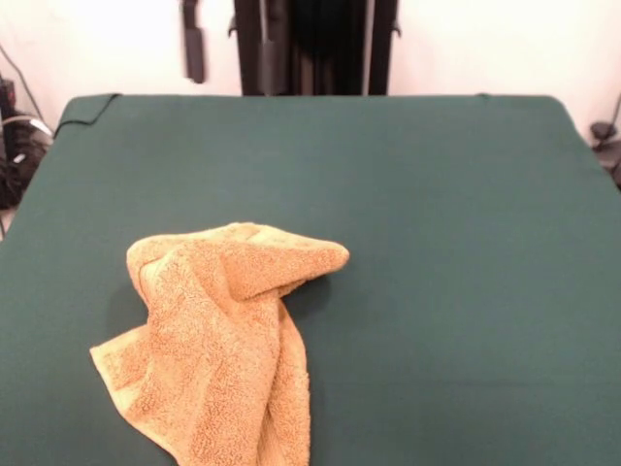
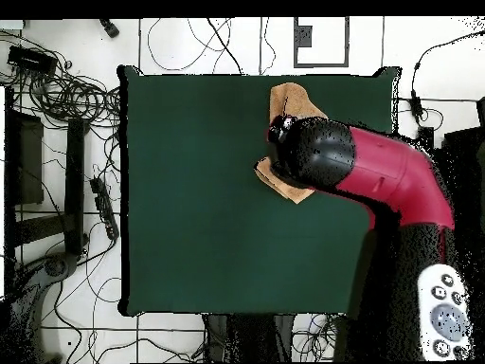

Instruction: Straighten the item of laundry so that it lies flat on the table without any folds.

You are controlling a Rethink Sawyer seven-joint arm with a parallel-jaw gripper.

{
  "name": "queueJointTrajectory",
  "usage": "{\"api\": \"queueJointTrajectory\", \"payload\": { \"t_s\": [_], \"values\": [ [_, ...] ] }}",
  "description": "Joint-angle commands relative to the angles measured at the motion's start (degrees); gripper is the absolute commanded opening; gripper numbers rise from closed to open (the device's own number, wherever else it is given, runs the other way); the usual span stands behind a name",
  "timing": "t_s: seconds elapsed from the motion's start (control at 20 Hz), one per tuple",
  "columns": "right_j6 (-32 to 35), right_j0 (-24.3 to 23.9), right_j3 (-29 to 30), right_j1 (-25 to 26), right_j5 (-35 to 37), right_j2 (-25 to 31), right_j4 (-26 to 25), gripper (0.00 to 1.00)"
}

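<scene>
The orange-tan towel point(image 1: 218, 330) lies crumpled on the dark green table point(image 1: 437, 243) at the near left in the front view. One folded flap points right, and its lower part runs off the bottom edge. No band or label shows. In the overhead view, the towel point(image 2: 292, 98) sits near the table's point(image 2: 199, 190) top right edge. It is mostly hidden under the red and black arm point(image 2: 379, 175), which reaches in from the lower right. The gripper shows over the towel in that view.
The black pedestal point(image 1: 310, 44) stands behind the table's far edge, with a black object point(image 1: 192, 39) hanging beside it. Cables and gear point(image 2: 66, 95) cover the floor beside the table. More cables point(image 1: 15, 146) lie off the left side.
</scene>
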Motion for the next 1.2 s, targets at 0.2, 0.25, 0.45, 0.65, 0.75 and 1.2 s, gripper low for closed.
{"api": "queueJointTrajectory", "payload": {
  "t_s": [0.2, 0.25, 0.45, 0.65, 0.75, 1.2],
  "values": [
    [6.3, 4.4, 9.0, 3.4, -1.7, 3.6, -0.4, 1.00],
    [6.4, 4.4, 8.9, 4.2, -2.7, 3.8, -0.5, 1.00],
    [6.9, 4.4, 8.4, 6.4, -4.8, 4.1, -0.2, 1.00],
    [5.1, 4.3, 5.8, 8.6, -4.7, 3.6, -1.8, 1.00],
    [3.2, 3.9, 4.5, 9.7, -4.1, 3.8, -2.6, 1.00],
    [2.0, 2.5, 3.2, 11.7, -5.5, 4.1, -3.7, 1.00]
  ]
}}
